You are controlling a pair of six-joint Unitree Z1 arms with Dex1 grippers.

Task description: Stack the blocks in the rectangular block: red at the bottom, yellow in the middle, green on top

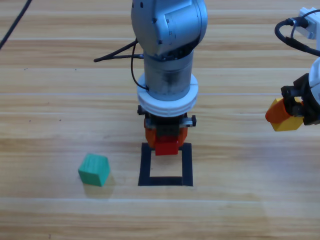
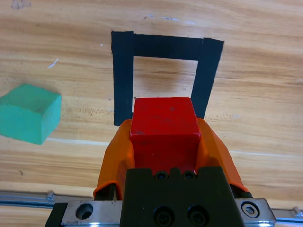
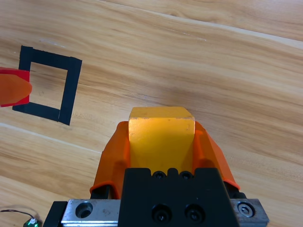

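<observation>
My left gripper (image 1: pixel 166 142) is shut on the red cube (image 1: pixel 166 145) and holds it at the far edge of the black tape rectangle (image 1: pixel 187 165). In the left wrist view the red cube (image 2: pixel 164 125) sits between the orange jaws of my left gripper (image 2: pixel 164 137), with the tape rectangle (image 2: pixel 122 80) just ahead. My right gripper (image 1: pixel 285 116) waits at the right edge, shut on the yellow cube (image 1: pixel 288 123); the right wrist view shows the yellow cube (image 3: pixel 161 130) gripped in my right gripper (image 3: pixel 161 142). The teal-green cube (image 1: pixel 94 169) lies on the table left of the rectangle.
Black cables (image 1: pixel 120 54) trail behind the left arm at the top. In the right wrist view the tape rectangle (image 3: pixel 69 90) and the left gripper's orange tip (image 3: pixel 13 88) show far to the left. Bare wood surrounds the rectangle.
</observation>
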